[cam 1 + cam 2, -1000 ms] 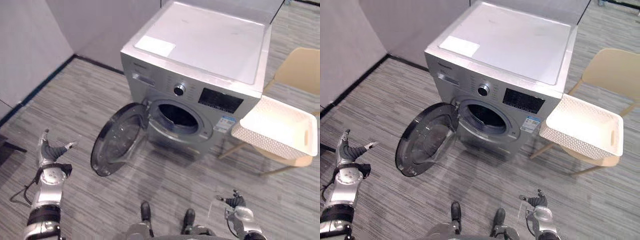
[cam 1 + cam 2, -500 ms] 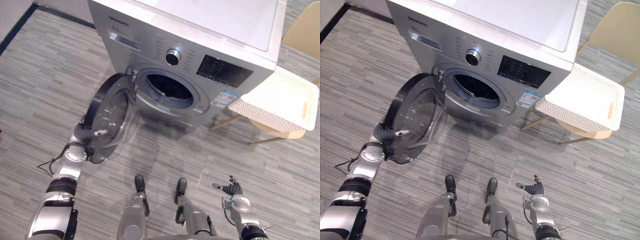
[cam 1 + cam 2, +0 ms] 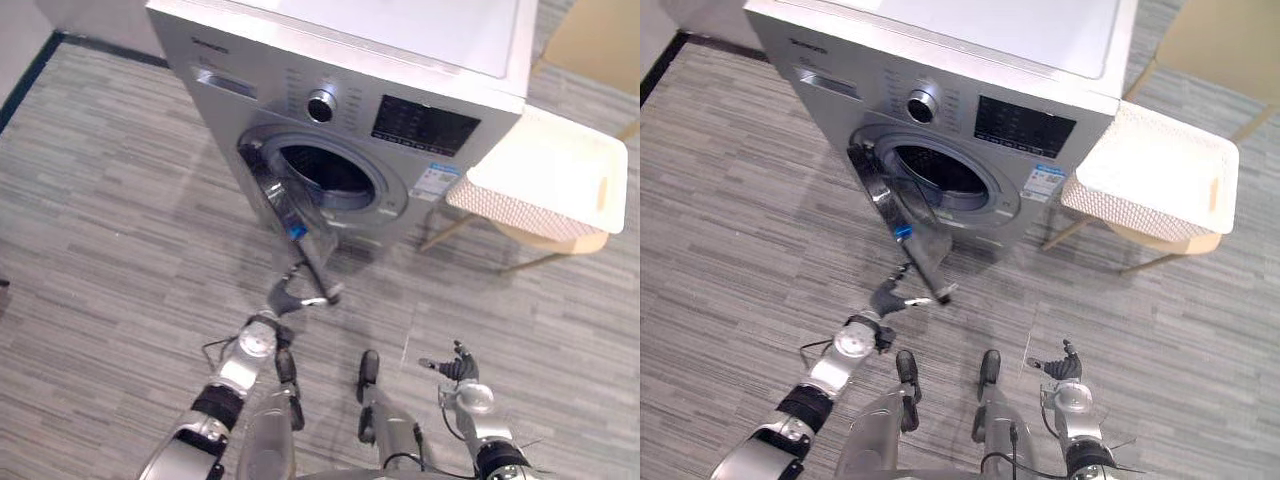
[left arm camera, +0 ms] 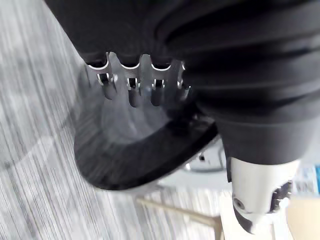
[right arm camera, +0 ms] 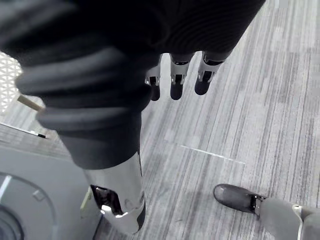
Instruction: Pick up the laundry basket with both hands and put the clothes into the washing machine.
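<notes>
**Basket on the chair, both robot hands away from it**

The white laundry basket sits on the seat of a tan wooden chair, just beside the right side of the washing machine. Its lattice walls are upright and one slot handle faces the far right. The inside reads as plain white, and I cannot tell whether clothes lie in it. Neither robot hand touches the basket; both are well apart from it.

The washing machine stands on the grey striped floor, with a round knob and a dark display panel across its front. Below them the drum opening is dark and uncovered. The round door hangs from the left of the opening and juts out towards the robot, seen nearly edge-on.

The left robot hand reaches in from the lower left and sits at the lower edge of the door. Its fingers are stretched out straight and apart from the thumb, holding nothing. In the left wrist view the fingers point at the door's dark rim and glass, and they appear to touch it.

The right robot hand hangs low at the lower right, above the bare floor and near the chair's legs. Its fingers are straight and spread, empty.
</notes>
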You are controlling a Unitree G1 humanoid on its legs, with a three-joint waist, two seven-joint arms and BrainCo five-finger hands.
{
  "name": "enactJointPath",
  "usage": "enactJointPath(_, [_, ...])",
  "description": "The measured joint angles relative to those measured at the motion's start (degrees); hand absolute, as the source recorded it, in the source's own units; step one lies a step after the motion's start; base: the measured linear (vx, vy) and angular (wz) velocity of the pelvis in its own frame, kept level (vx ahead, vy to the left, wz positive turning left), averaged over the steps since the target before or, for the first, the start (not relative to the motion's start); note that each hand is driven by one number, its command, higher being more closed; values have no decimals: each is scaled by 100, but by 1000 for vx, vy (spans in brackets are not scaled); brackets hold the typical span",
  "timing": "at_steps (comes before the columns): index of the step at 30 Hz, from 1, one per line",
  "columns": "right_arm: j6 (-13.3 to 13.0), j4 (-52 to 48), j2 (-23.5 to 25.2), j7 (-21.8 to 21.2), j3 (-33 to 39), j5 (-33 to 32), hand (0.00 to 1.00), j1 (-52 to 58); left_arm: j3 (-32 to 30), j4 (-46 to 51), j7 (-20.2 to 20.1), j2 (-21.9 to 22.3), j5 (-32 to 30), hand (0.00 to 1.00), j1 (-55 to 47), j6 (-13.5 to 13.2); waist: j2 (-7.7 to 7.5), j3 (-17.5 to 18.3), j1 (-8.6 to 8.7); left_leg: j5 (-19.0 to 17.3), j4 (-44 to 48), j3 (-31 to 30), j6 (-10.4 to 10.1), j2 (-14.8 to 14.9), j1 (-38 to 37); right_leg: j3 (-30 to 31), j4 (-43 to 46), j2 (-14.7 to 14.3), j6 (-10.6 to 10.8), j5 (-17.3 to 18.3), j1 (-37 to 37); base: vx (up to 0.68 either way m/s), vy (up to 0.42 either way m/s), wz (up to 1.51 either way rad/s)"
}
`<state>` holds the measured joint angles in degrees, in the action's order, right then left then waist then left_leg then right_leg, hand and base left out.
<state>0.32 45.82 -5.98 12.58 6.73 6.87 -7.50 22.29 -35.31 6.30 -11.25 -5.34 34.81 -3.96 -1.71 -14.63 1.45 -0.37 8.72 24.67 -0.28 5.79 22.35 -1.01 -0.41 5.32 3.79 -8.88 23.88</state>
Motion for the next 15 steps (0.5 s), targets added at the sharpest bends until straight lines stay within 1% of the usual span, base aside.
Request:
enactJointPath(1, [4,-57,-6,0,-13,2,0,0,-20,-277,41,-223,2,0,622,-20,8,-79,79,-28,20,155,35,22,23,158,-19,-2,23,-59,98,-34,1,-63])
enactJointPath(2, [4,-102,-11,1,-17,2,0,4,-22,-491,63,-362,2,0,960,-23,3,-105,90,-46,33,240,53,31,53,264,-27,-8,42,-93,166,-50,-2,-63])
enactJointPath(3, [0,-233,-36,5,-36,2,0,19,-30,-1027,158,-664,-42,0,1648,-19,-7,-148,167,-78,73,393,73,38,173,434,-86,-7,101,-164,330,-63,-2,-64])
enactJointPath(4, [0,-326,-75,9,-118,3,0,0,-43,-1498,202,-1036,-124,0,2254,12,-39,-196,257,-136,183,563,108,79,346,602,-134,-13,112,-272,524,-62,4,-65])
enactJointPath(5, [2,-405,-72,12,-124,2,0,6,-47,-1663,242,-1227,-258,0,2507,64,-54,-219,282,-186,267,647,107,121,440,681,-176,-13,139,-306,609,-49,4,-64])
enactJointPath(6, [-2,-514,-77,25,-142,1,0,29,-42,-1933,243,-1554,-461,0,2888,145,-84,-270,313,-290,462,770,106,218,630,806,-256,-37,195,-379,759,-30,-3,-47])
enactJointPath(7, [3,-575,-89,40,-142,0,0,62,22,-2005,163,-1632,-570,0,2954,175,-78,-297,296,-329,591,808,113,271,698,863,-294,-59,207,-425,794,-18,-23,-53])
enactJointPath(8, [-3,-702,-105,101,-206,-19,0,130,16,-2115,148,-1634,-725,0,2880,264,-69,-315,249,-472,853,861,90,432,846,916,-328,-133,180,-479,861,2,-49,-35])
enactJointPath(9, [-27,-831,-88,115,-274,-28,0,165,-81,-2167,152,-1655,-791,0,2887,371,-75,-319,270,-576,1056,847,71,563,995,903,-379,-197,205,-483,899,8,-72,-30])
enactJointPath(10, [-138,-1115,-73,153,-321,-91,0,278,-179,-2147,151,-1678,-838,0,2930,403,-80,-322,263,-664,1346,817,40,738,1210,858,-385,-280,206,-487,995,20,-82,-11])
enactJointPath(11, [-185,-1196,-67,166,-328,-156,0,309,-182,-2147,153,-1674,-846,0,2906,424,-79,-322,259,-702,1450,786,41,811,1281,819,-384,-321,171,-515,1005,23,-66,-4])
enactJointPath(14, [-239,-1371,-51,221,-327,-242,0,420,-333,-2145,162,-1567,-844,0,2889,439,-79,-322,262,-724,1544,615,42,865,1340,635,-377,-350,147,-534,941,44,-48,19])
enactJointPath(15, [-245,-1432,-36,221,-327,-255,0,486,-479,-2124,172,-1514,-842,0,2855,444,-79,-322,253,-722,1539,539,41,866,1331,570,-376,-354,146,-533,880,56,-40,30])
